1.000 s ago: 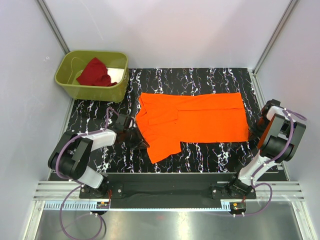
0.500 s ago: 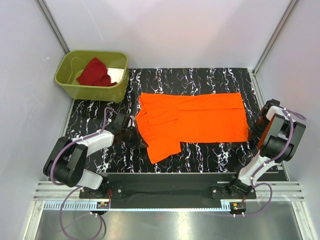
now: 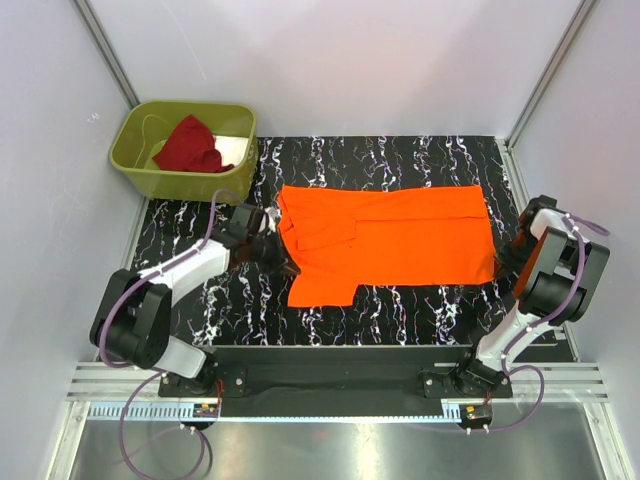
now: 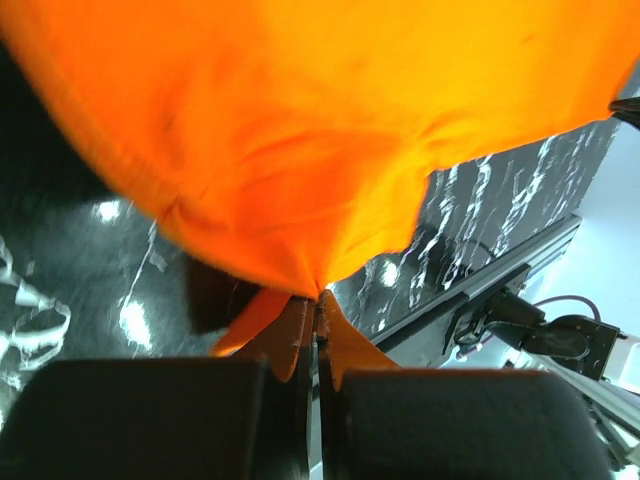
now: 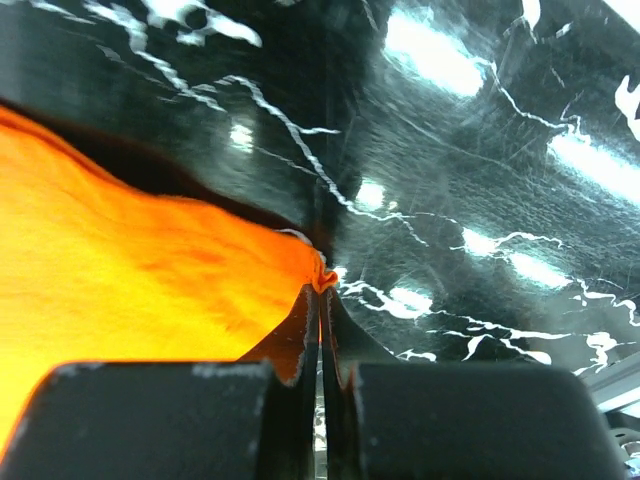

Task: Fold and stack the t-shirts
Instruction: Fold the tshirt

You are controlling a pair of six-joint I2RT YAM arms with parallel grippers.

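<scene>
The large orange t-shirt [image 3: 395,240] lies spread across the black marbled table [image 3: 400,160]. My left gripper [image 3: 281,258] is shut on the shirt's left edge; in the left wrist view the cloth [image 4: 300,150] hangs lifted from the pinched jaws of that gripper [image 4: 318,300]. My right gripper [image 3: 507,262] is shut on the shirt's right near corner; in the right wrist view that gripper [image 5: 321,290] pinches the orange corner [image 5: 150,290] just above the table. The dark red t-shirt [image 3: 190,146] lies crumpled in the bin.
The olive-green plastic bin [image 3: 184,178] stands at the table's far left corner. White enclosure walls surround the table. A black rail [image 3: 340,360] with both arm bases runs along the near edge.
My left gripper has moved away from me and slightly right, carrying the shirt's left near part with it. The shirt's near flap has shortened. The right arm has hardly moved.
</scene>
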